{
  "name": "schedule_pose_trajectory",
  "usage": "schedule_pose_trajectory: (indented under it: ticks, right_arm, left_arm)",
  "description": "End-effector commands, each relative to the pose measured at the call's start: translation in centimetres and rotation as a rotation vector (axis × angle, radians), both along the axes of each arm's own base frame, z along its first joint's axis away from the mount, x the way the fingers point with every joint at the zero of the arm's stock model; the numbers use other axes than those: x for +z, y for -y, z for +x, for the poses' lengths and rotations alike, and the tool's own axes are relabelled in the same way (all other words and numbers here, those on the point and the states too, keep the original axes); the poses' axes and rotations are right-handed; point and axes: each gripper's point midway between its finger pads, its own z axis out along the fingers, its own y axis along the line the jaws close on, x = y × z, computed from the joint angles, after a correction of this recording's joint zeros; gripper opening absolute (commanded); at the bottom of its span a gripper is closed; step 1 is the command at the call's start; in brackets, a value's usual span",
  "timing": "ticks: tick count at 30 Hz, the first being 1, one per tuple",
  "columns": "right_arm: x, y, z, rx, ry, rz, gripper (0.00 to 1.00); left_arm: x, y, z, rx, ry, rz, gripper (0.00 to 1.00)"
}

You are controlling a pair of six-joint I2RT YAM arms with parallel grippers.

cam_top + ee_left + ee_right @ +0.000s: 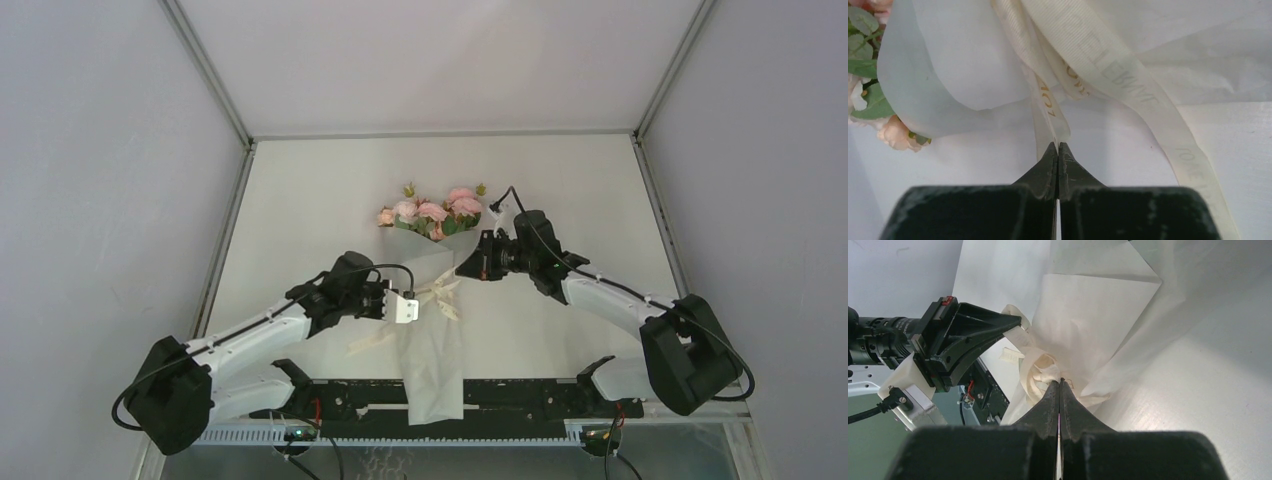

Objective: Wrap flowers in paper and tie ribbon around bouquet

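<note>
The bouquet (428, 252) lies flat mid-table, its long axis running from the far edge to the near edge: the flowers (432, 212) point to the far edge, and the paper (435, 370) tail reaches down over the black rail (520, 395) on the near edge of the table (330, 200). The ribbon (441, 292) crosses the narrow waist of the cone, so any tightening pull has to run sideways, across that axis.

The two arms flank the waist. The left gripper (1058, 146) sits just beside it on the left, jaws pressed together on one printed ribbon strand that runs straight up from its tips to the wrap. The right gripper (1060, 382) comes in from the right and slightly farther back, jaws also pressed together, tips against the crumpled ribbon knot; whether a fold is actually caught there is hidden by the tips themselves. The right one is nearer the knot.

A loose ribbon tail trails toward the near-left, free of both arms. The paper folds crowd the knot and could be caught along with it
</note>
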Motion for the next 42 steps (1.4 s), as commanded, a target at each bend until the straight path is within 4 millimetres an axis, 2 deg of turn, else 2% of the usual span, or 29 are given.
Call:
schedule_pose_trajectory:
  ticks: [1, 4, 5, 8, 11, 19, 26, 29, 33, 36, 38, 40, 41, 42]
  right_arm:
    - [-1.6, 3.3, 0.5, -0.108, -0.023, -0.038, 0.00]
    - [-3.9, 8.5, 0.6, -0.270, -0.086, -0.009, 0.00]
    - [-4.5, 9.2, 0.2, -0.282, -0.092, -0.016, 0.00]
    - [-6.4, 9.6, -1.0, -0.268, -0.153, -0.018, 0.00]
    - [-8.0, 10.2, -1.3, -0.302, -0.220, -0.002, 0.00]
    - [-9.2, 12.4, -0.4, -0.440, -0.302, 0.007, 0.00]
    - [-9.9, 11.4, -1.0, -0.401, -0.340, -0.017, 0.00]
    - [-10.1, 11.7, -1.0, -0.417, -0.346, -0.028, 0.00]
    - [-10.3, 11.8, -0.9, -0.430, -0.350, -0.033, 0.00]
    - [-10.4, 11.6, -1.0, -0.420, -0.357, -0.038, 0.00]
    - [-10.4, 11.6, -0.9, -0.421, -0.351, -0.052, 0.00]
    - [-10.1, 11.2, -0.8, -0.397, -0.328, -0.087, 0.00]
    - [-9.7, 10.8, -0.7, -0.375, -0.316, -0.113, 0.06]
    - [-9.4, 10.6, -0.6, -0.360, -0.307, -0.155, 0.16]
  left_arm:
    - [-0.1, -2.6, 1.6, 0.028, 0.074, 0.063, 0.00]
    - [-1.8, -6.4, 1.9, 0.076, 0.048, 0.147, 0.00]
    - [-2.1, -7.1, 1.8, 0.076, 0.043, 0.164, 0.00]
    - [-2.1, -7.1, 1.1, 0.058, 0.019, 0.156, 0.00]
    - [-2.7, -7.5, 0.7, 0.034, 0.019, 0.185, 0.00]
    - [-4.5, -12.1, 0.5, 0.058, 0.021, 0.297, 0.00]
    - [-5.9, -12.6, -0.5, 0.029, 0.019, 0.312, 0.00]
    - [-6.5, -13.4, -0.6, 0.018, 0.029, 0.345, 0.00]
    - [-6.4, -14.3, -0.2, 0.022, 0.047, 0.368, 0.00]
    - [-6.2, -14.2, -0.2, 0.013, 0.047, 0.366, 0.00]
    - [-5.8, -13.7, -0.5, -0.013, 0.041, 0.358, 0.00]
    - [-4.6, -11.8, -0.9, -0.039, 0.046, 0.332, 0.00]
    - [-3.9, -10.6, -1.0, -0.034, 0.045, 0.293, 0.00]
    - [-3.4, -9.6, -1.3, -0.031, 0.034, 0.259, 0.00]
